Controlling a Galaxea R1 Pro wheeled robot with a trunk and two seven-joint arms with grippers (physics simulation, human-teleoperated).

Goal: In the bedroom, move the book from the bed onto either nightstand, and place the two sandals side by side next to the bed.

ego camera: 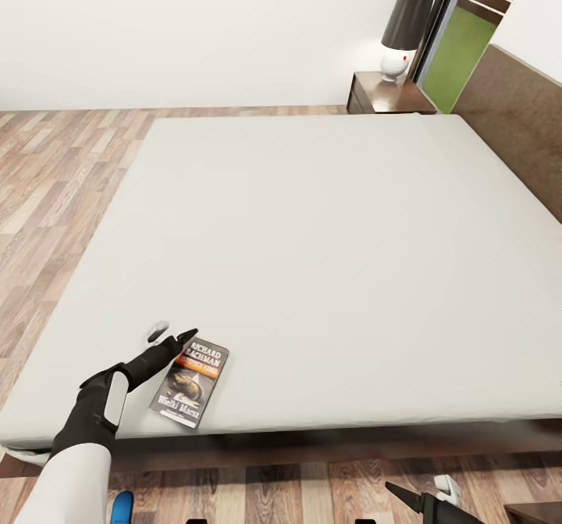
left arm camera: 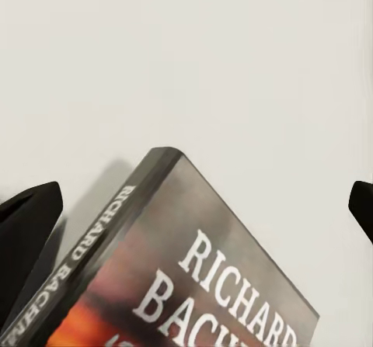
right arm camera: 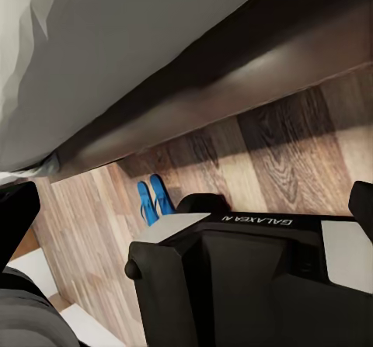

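Note:
The book [ego camera: 190, 383], dark-covered with white "Richard Bachman" lettering and an orange band, lies flat on the bed's light-grey mattress [ego camera: 312, 235] near its front edge. My left gripper [ego camera: 173, 331] is open just beyond the book's top corner, low over the mattress. In the left wrist view the book [left arm camera: 194, 277] lies between the spread fingertips [left arm camera: 27, 223], which do not touch it. The nightstand [ego camera: 386, 96] stands at the far corner beside the headboard [ego camera: 515, 118]. Two blue sandals [right arm camera: 154, 199] lie together on the floor by the bed frame; one sandal [ego camera: 121, 506] peeks in below. My right gripper [ego camera: 425, 493] hangs open over the floor.
A lamp [ego camera: 406, 32] with a dark shade sits on the nightstand. Wood-plank floor [ego camera: 55, 180] runs along the bed's left side and in front. My own dark base [right arm camera: 256, 277] stands on the floor close to the bed frame [right arm camera: 194, 106].

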